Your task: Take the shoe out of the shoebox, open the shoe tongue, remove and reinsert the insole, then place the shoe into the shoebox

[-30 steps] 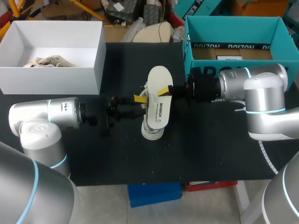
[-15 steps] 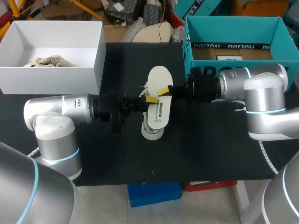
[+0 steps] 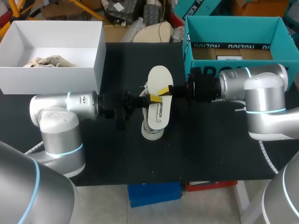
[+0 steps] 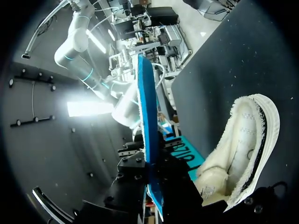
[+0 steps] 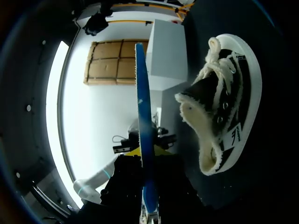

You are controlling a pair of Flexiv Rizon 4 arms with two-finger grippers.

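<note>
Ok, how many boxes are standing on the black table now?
2. A white box stands at the rear left of the table, with crumpled material inside. A teal shoebox stands at the rear right. No further box seems hidden.

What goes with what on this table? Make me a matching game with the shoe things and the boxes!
Things:
1. insole
2. shoe
3. white box
4. teal box

Places or states:
a. has crumpled paper inside
b. held in the right tool, up off the table
c. on the black table, below the insole
d. at the table's far right side

Right pairs: 1-b, 2-c, 3-a, 4-d.
</note>
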